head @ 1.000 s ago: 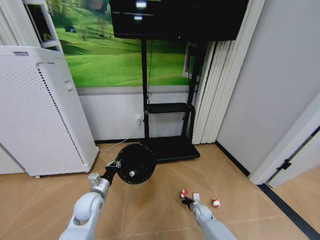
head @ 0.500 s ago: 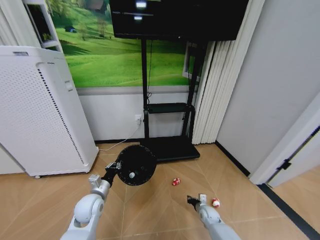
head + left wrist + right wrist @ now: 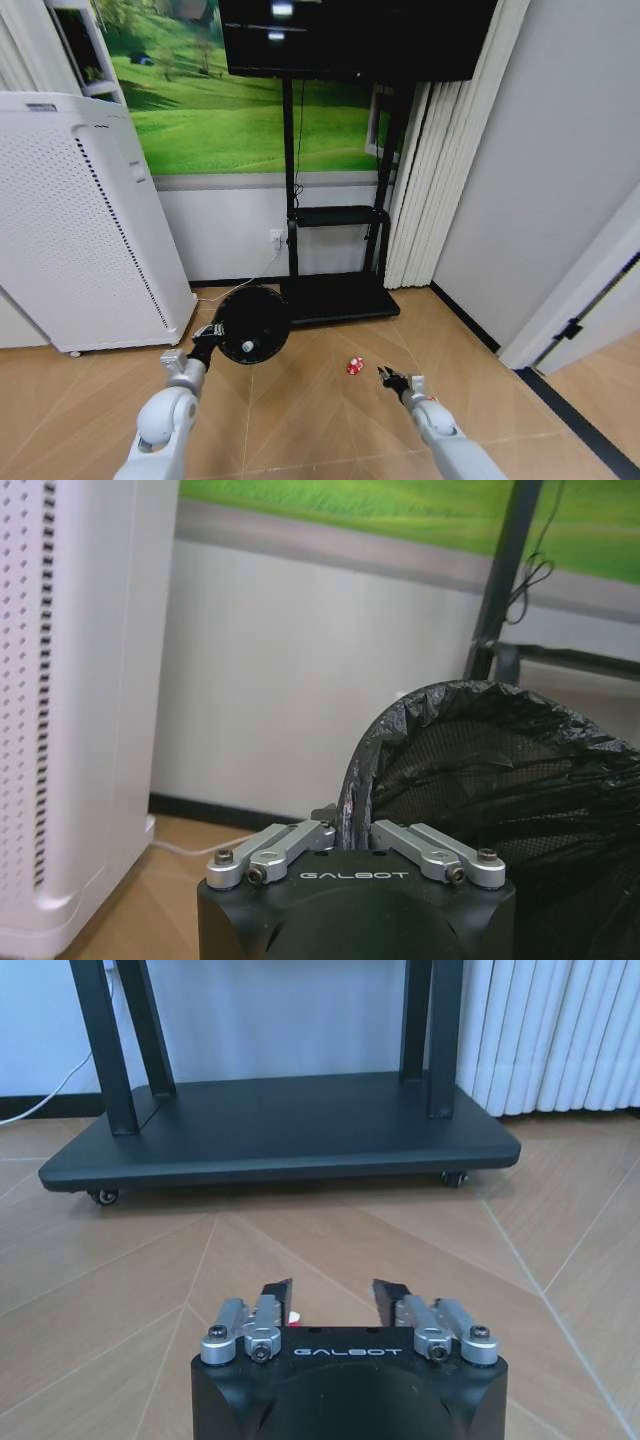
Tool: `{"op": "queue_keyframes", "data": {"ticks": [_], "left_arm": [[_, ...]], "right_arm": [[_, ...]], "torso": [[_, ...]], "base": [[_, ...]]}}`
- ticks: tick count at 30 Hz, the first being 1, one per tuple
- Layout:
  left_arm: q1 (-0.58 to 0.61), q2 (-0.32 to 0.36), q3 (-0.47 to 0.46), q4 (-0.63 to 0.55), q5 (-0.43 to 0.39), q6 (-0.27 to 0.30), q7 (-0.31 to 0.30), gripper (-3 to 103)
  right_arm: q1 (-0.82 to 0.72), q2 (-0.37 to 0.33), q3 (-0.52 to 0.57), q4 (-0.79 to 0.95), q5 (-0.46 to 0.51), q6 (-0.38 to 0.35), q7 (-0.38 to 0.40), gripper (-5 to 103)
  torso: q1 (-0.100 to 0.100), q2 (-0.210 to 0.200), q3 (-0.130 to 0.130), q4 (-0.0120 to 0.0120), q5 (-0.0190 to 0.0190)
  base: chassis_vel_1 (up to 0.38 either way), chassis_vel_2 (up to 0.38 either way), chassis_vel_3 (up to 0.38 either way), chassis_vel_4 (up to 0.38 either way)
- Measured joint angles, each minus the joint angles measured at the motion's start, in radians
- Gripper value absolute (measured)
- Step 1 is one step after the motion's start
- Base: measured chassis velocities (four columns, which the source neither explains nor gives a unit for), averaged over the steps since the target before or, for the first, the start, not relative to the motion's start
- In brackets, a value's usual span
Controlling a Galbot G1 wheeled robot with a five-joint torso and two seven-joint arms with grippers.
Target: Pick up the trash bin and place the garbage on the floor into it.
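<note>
So the left end effector (image 3: 207,335) has swung the trash bin (image 3: 249,325) toward 9 o'clock, clamped on its rim. The right end effector (image 3: 391,378), fingers apart, has moved up beside the red-and-white garbage (image 3: 354,366), at its 3 o'clock on the floor (image 3: 300,420).

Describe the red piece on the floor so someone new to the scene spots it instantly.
Start at the black TV stand against the back wall, with its flat wheeled base on the wood floor. Just in front of that base lies the small red-and-white piece of garbage, between the black mesh trash bin held by the left tool and the open right tool. It is the clearest bright red spot on the bare boards.
</note>
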Motion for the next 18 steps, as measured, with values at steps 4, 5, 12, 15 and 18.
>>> {"op": "queue_keyframes", "data": {"ticks": [4,5,12,15,18], "left_arm": [[-0.001,0.003,0.009,0.001,-0.022,0.025,-0.021,3],[-0.001,0.002,0.013,0.002,-0.024,0.030,-0.026,3],[-0.005,-0.001,0.028,0.010,-0.031,0.036,-0.032,3],[-0.008,0.002,0.029,0.013,-0.031,0.036,-0.031,3],[-0.012,0.005,0.029,0.017,-0.031,0.036,-0.028,3]], "right_arm": [[0.000,-0.015,0.012,-0.002,0.001,0.008,-0.030,61],[-0.002,-0.023,0.015,-0.002,0.003,0.013,-0.044,66],[-0.006,-0.034,0.017,-0.006,0.010,0.026,-0.069,88],[-0.006,-0.033,0.016,-0.006,0.010,0.026,-0.069,97],[-0.004,-0.027,0.012,-0.006,0.008,0.021,-0.067,100]], "torso": [[0.000,0.000,0.000,0.0000,0.0003],[0.000,0.000,0.000,-0.0002,0.0001],[0.000,0.000,0.000,-0.0003,0.0002],[0.000,0.000,0.000,-0.0004,0.0000],[0.000,0.000,0.000,-0.0001,0.0002]], "base": [[0.000,0.000,0.000,0.000],[0.000,0.000,0.000,0.000],[-0.006,0.002,0.008,-0.009],[-0.072,0.055,0.068,-0.083],[-0.128,0.143,0.138,-0.160]]}}
